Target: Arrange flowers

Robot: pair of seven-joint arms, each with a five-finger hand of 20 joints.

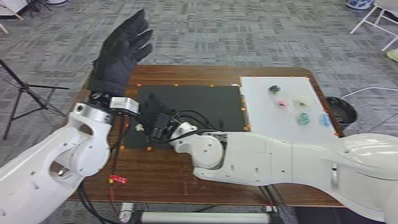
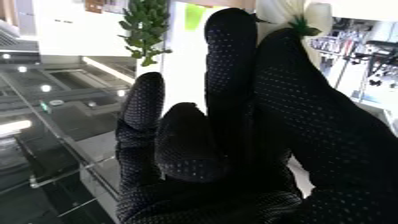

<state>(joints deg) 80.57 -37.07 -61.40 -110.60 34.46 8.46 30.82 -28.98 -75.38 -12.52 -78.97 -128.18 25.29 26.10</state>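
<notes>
My left hand (image 1: 122, 52) is raised high over the table's left end, fingers straight. Over the left part of the black mat (image 1: 213, 102) is my right hand (image 1: 153, 115), with a small whitish flower (image 1: 139, 127) beside it. In the right wrist view, the fingertips and thumb of my right hand (image 2: 253, 120) pinch at a white flower (image 2: 318, 17) with a green base; its stem is hidden by the glove. A green leafy sprig (image 2: 147, 30) shows past the fingers. On the white board (image 1: 262, 120) lie a dark green piece (image 1: 274, 89), a pink flower (image 1: 282, 103), a pale flower (image 1: 303, 101) and a teal one (image 1: 303, 119).
A light blue piece (image 1: 325, 120) lies at the white board's right side. Orange markers edge the mat and board on the brown table (image 1: 169, 177). A black round object (image 1: 342, 111) stands off the table's right edge, and a tripod (image 1: 31, 92) stands to the left.
</notes>
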